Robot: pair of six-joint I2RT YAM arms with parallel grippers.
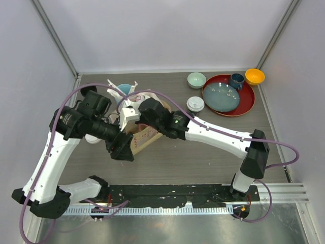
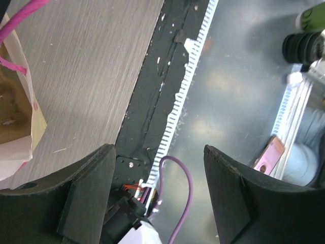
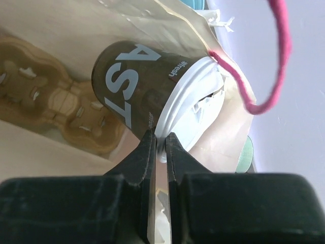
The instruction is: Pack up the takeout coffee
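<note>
In the right wrist view, a black takeout coffee cup (image 3: 127,91) with a white sip lid (image 3: 195,101) lies tilted inside the paper bag (image 3: 51,20). It sits over a brown cup carrier (image 3: 66,107). My right gripper (image 3: 160,136) is shut on the lid's rim. From above, the right gripper (image 1: 133,122) reaches into the bag (image 1: 147,138). A second takeout coffee (image 1: 195,103) stands on the table to the right. My left gripper (image 1: 122,148) is beside the bag's near-left edge. Its jaws stand open in the left wrist view (image 2: 158,152), with nothing between them.
A red tray (image 1: 247,99) at the back right holds a blue plate (image 1: 222,96) and a dark-blue mug (image 1: 236,80). An orange bowl (image 1: 254,77) and a pale green bowl (image 1: 196,80) stand nearby. A light-blue utensil cup (image 1: 123,89) is behind the bag. The bag's pink handle (image 3: 277,56) loops past.
</note>
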